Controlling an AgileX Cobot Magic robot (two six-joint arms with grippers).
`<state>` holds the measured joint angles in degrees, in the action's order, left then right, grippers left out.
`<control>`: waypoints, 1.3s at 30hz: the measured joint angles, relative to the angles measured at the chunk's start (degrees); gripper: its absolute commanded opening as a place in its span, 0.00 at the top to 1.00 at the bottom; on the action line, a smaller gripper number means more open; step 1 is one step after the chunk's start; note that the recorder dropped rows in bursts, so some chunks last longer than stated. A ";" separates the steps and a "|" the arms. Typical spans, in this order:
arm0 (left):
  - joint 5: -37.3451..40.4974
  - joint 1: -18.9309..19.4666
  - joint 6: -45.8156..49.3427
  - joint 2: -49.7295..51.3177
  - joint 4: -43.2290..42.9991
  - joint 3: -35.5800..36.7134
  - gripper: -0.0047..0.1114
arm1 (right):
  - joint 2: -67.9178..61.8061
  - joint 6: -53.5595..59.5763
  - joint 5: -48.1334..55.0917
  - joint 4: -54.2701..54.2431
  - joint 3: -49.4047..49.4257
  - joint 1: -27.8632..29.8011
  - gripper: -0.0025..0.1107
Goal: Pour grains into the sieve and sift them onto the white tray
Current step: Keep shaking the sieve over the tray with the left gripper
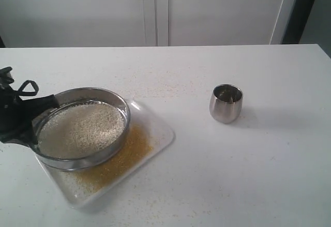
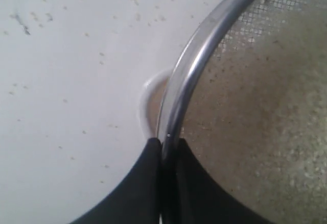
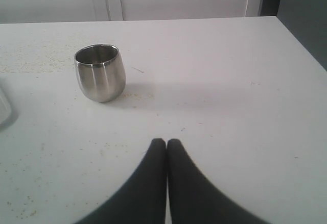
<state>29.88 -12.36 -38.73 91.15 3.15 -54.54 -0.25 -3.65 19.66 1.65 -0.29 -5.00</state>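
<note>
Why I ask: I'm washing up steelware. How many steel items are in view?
2. The sieve is over the tray at the exterior view's left, its rim pinched by the left end effector; the cup stands alone to the right. None seems hidden.

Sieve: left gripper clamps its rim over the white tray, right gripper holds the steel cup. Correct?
No. The right gripper is shut on nothing; the steel cup stands apart from it on the table, as the right wrist view shows. The left gripper does clamp the sieve rim over the white tray.
</note>
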 measured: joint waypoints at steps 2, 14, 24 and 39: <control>-0.66 -2.22 4.88 0.00 1.75 0.00 0.96 | 0.00 0.00 0.00 0.00 0.00 0.00 0.98; -3.78 -4.56 6.83 0.00 2.75 0.00 0.96 | 0.00 0.00 0.00 0.00 0.00 0.00 0.98; -2.64 -3.48 5.60 0.00 0.21 0.00 0.96 | 0.00 0.00 0.00 0.00 0.00 0.00 0.98; -1.94 -1.60 0.39 0.49 1.73 0.00 0.96 | 0.00 0.00 0.00 0.00 0.00 0.00 0.98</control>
<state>27.95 -13.96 -38.34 91.65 4.88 -54.54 -0.25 -3.65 19.66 1.65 -0.29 -5.00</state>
